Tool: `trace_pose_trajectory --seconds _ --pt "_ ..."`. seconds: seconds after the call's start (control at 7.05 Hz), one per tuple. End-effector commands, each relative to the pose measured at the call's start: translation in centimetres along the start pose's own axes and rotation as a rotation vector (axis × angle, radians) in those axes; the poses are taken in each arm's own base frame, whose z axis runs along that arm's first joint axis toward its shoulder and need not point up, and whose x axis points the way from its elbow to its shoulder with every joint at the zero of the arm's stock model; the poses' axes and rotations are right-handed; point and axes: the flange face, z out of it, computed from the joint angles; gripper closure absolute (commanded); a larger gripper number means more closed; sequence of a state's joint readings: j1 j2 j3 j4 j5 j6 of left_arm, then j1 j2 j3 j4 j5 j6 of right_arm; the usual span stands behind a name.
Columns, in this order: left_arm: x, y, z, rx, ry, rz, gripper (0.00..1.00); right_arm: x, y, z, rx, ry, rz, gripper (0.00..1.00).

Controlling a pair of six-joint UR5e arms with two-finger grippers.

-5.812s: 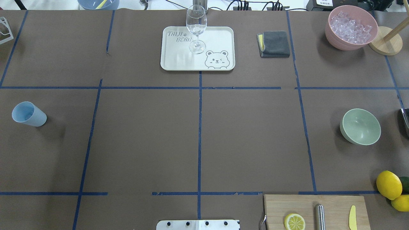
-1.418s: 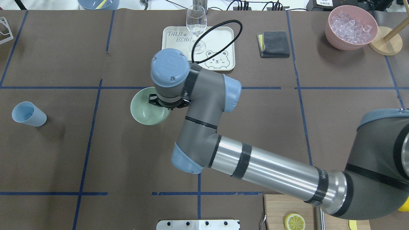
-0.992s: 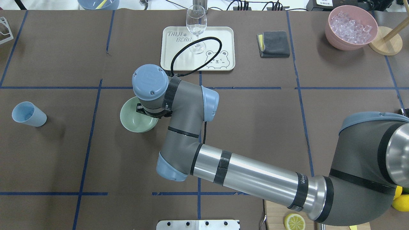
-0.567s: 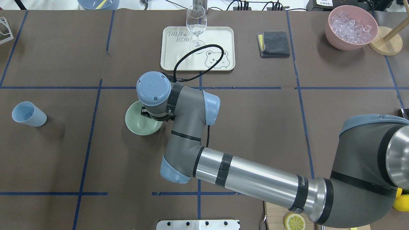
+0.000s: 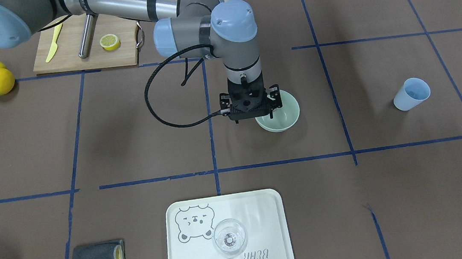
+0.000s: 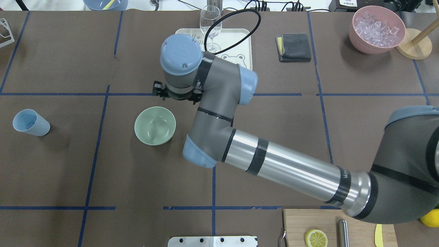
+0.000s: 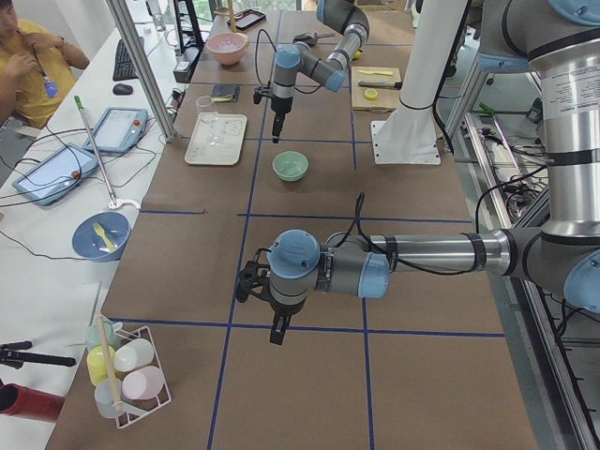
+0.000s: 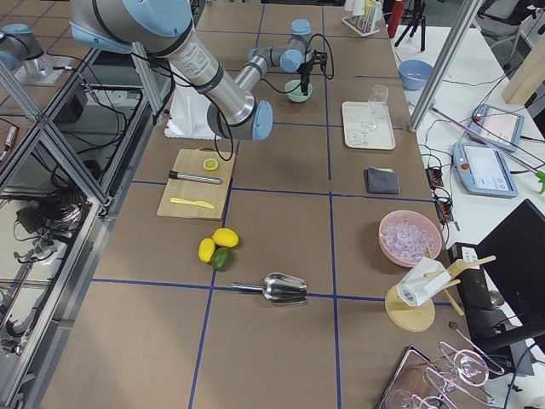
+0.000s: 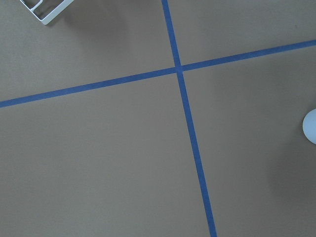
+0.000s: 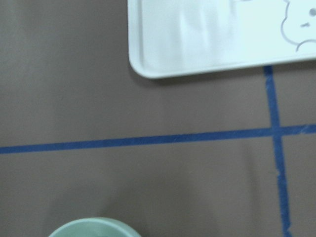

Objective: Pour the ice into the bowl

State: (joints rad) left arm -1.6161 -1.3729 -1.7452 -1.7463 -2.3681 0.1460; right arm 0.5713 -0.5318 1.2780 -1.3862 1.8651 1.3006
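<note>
The bowl [image 6: 155,125] sits empty mid-desk, my right hand [image 7: 276,131] hanging above and beside it, grip open and empty. No ice is poured, and none shows in the cup [image 6: 31,122] well apart.

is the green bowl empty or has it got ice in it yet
Empty. The overhead view looks down into the bowl: its inside is bare and smooth, with no cubes in it.

Two robot arms [image 7: 431,251], one mint bowl [image 6: 155,125], one bear tray [image 5: 262,220], two whole lemons [image 5: 1,80].
</note>
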Motion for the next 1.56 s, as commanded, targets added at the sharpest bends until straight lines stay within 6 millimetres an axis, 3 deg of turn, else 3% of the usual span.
trace_pose_trajectory --seconds 0.0,0.14,0.28,0.57,0.71,0.85,0.99,1.13,1.28,1.42 --pt "1.2 -1.0 -0.9 0.073 -0.012 0.079 0.0 13.4 -6.9 -4.7 -0.014 -0.018 -0.083 0.0" --pt "1.6 -1.6 -1.1 0.093 -0.012 0.105 0.0 20.2 -9.4 -6.8 -0.029 -0.017 -0.141 0.0" --pt "2.4 -4.2 -2.1 0.146 -0.026 0.166 0.0 27.0 -12.2 -8.4 -0.061 -0.015 -0.225 0.0" --pt "4.2 -7.8 -4.1 0.35 -0.052 0.373 0.0 44.7 -16.9 -12.2 -0.073 0.03 -0.391 0.0" --pt "5.6 -8.0 -5.3 0.453 -0.054 0.487 0.0 53.2 -17.6 -14.3 -0.08 0.042 -0.47 0.0" --pt "7.2 -8.3 -5.0 0.492 -0.01 0.423 0.0 61.0 -17.5 -16.7 -0.088 0.05 -0.503 0.0" --pt "10.7 -8.8 -3.4 0.522 0.076 0.353 0.0 66.0 -16.8 -18.9 -0.101 0.058 -0.486 0.0" --pt "14.7 -9.3 -1.2 0.542 0.116 0.305 0.0 71.0 -14.9 -19.7 -0.107 0.075 -0.453 0.0" --pt "17.4 -8.4 1.1 0.489 0.166 0.254 0.0 74.2 -12.9 -19.7 -0.118 0.085 -0.437 0.0" --pt "17.4 -5.3 2.9 0.447 0.163 0.179 0.0 75.1 -11.5 -19.8 -0.122 0.091 -0.436 0.0"
